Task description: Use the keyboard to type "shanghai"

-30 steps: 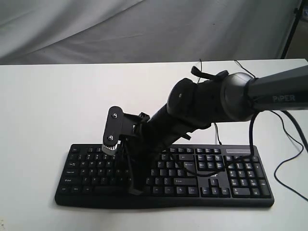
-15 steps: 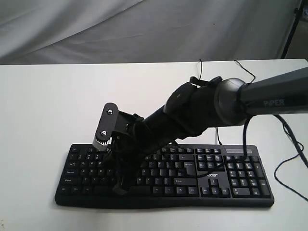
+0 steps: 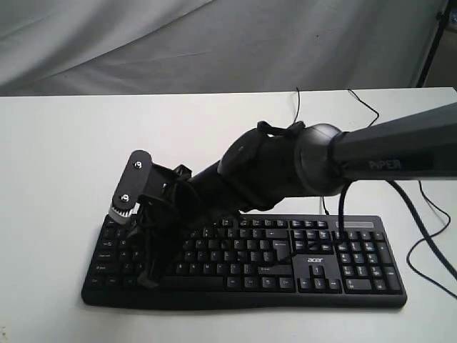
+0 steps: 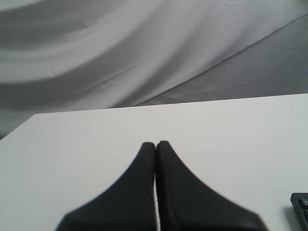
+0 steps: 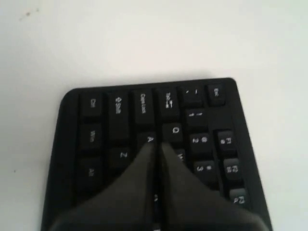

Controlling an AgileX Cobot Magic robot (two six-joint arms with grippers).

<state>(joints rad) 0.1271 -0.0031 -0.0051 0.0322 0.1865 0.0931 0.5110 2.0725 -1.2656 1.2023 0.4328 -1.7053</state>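
The right hand (image 5: 155,146) is held fully closed on nothing, tips at the A key (image 5: 149,139) of the wide black plastic keyboard (image 5: 94,134) directly beneath it, so a centred, straight-down press is called for.

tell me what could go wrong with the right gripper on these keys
1. The shut right gripper points between the A key and Q key, so a press might hit the wrong letter or two at once.
2. The arm's cable hangs close over the keyboard and could brush keys.
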